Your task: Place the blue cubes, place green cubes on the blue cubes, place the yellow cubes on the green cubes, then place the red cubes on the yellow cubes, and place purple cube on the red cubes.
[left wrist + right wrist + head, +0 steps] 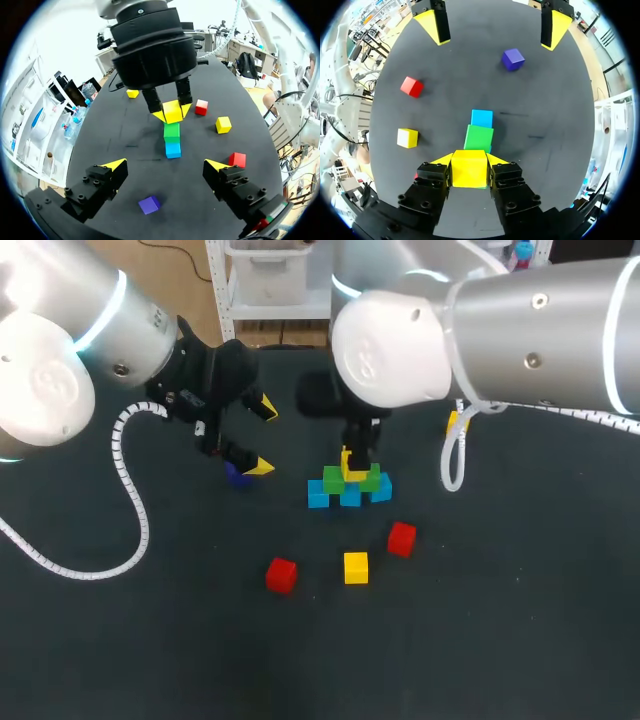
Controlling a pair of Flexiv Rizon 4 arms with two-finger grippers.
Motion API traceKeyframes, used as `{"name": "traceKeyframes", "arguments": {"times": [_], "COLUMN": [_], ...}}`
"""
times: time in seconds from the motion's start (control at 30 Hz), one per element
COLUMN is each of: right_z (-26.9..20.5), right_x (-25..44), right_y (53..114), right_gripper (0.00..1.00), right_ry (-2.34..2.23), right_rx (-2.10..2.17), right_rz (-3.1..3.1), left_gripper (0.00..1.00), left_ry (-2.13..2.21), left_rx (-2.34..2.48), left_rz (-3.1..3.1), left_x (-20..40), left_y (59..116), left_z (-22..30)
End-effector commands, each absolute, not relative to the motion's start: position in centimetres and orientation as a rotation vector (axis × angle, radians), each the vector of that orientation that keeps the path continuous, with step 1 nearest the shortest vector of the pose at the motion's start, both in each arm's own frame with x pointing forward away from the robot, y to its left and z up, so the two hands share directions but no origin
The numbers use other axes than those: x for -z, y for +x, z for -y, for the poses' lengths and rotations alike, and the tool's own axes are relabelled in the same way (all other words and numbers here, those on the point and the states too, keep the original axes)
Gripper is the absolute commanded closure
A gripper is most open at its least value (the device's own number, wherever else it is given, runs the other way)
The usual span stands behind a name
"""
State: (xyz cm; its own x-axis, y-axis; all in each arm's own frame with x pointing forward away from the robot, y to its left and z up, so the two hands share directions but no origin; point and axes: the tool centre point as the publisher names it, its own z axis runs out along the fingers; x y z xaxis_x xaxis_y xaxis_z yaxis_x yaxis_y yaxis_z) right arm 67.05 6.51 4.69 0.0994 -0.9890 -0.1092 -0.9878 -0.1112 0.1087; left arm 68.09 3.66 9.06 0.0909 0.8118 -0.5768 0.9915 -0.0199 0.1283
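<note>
Three blue cubes (pixel 350 496) lie in a row at mid-table with two green cubes (pixel 370 480) on top of them. My right gripper (pixel 354 466) is shut on a yellow cube (pixel 469 168), held directly over the green cubes (pixel 479 137); whether it rests on them I cannot tell. My left gripper (pixel 260 438) hangs open and empty to the left of the stack, above the purple cube (pixel 238 476), which lies between and just short of its fingertips (pixel 115 165). Loose on the table are two red cubes (pixel 281 574) (pixel 401 538) and a yellow cube (pixel 356 567).
Another yellow cube (pixel 457 423) lies at the back right, partly behind my right arm. A white coiled cable (pixel 135 510) from the left arm droops over the table's left side.
</note>
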Motion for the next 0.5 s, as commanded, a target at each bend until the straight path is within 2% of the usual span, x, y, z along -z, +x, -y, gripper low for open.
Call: {"name": "traceKeyframes", "arguments": {"times": [0.03,0.5], "right_z": [-6.64,-6.94], "right_x": [-4.67,-4.37], "right_y": [67.31,67.52], "right_gripper": [1.0,1.0], "right_ry": [2.324,2.322], "right_rx": [0.246,0.254], "right_rz": [2.085,2.075], "left_gripper": [0.0,0.0], "left_ry": [1.877,1.877], "left_rx": [0.477,0.477], "left_rz": [-1.759,-1.759], "left_x": [-8.97,-8.97], "left_y": [68.08,68.08], "left_z": [-3.81,-3.81]}}
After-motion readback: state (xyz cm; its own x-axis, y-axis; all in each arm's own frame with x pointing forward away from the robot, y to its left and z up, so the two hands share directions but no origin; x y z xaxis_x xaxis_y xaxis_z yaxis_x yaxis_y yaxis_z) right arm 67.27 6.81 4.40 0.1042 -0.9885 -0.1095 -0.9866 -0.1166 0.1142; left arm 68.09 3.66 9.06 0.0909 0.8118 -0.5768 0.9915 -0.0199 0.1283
